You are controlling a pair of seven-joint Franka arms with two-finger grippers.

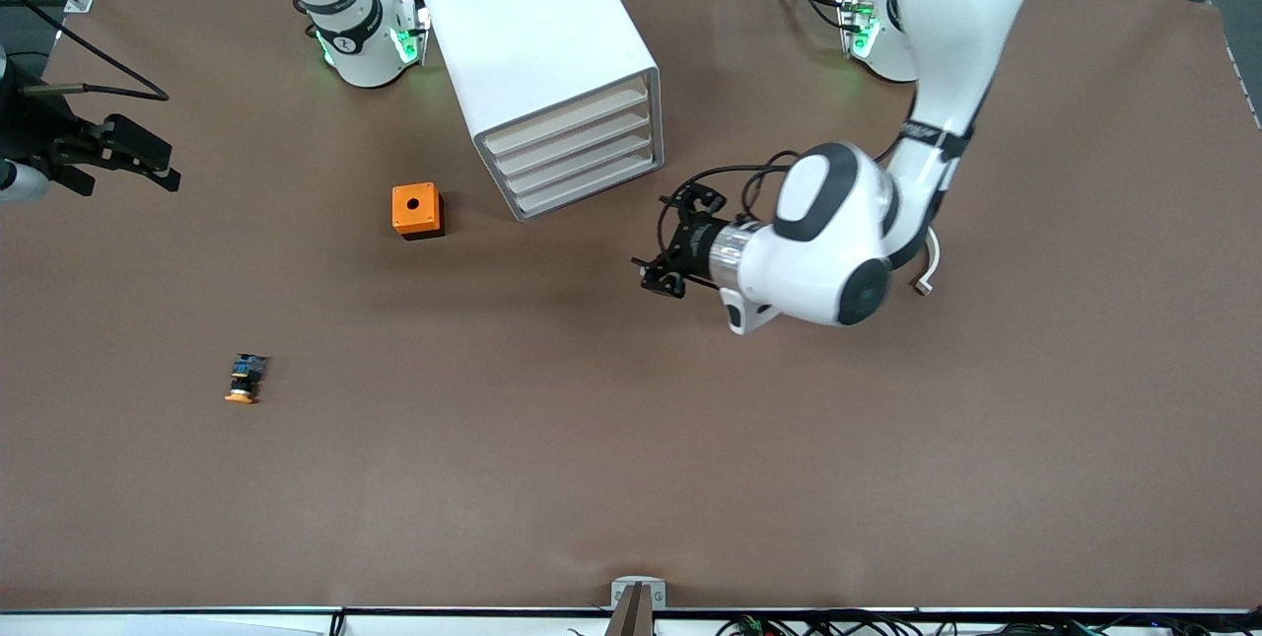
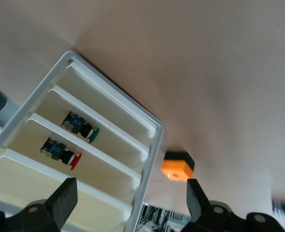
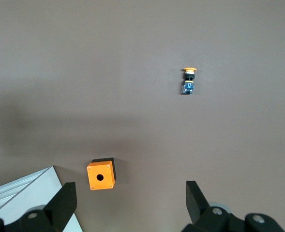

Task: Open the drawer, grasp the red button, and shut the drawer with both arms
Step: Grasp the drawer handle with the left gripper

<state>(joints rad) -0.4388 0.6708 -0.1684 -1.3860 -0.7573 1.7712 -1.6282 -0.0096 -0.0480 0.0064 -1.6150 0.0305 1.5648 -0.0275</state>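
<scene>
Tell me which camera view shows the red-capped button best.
The left wrist view: the red-capped button lies in plain sight in a cabinet drawer, beside the one holding a green-capped button. The front view shows only closed drawer fronts; the right wrist view shows only the cabinet's corner.

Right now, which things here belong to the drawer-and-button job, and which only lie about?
Job:
- drawer, second from top of cabinet, closed
- red button
- left pincer, open
- right pincer, open

Lying about:
- orange box
- orange-capped button
- green button
</scene>
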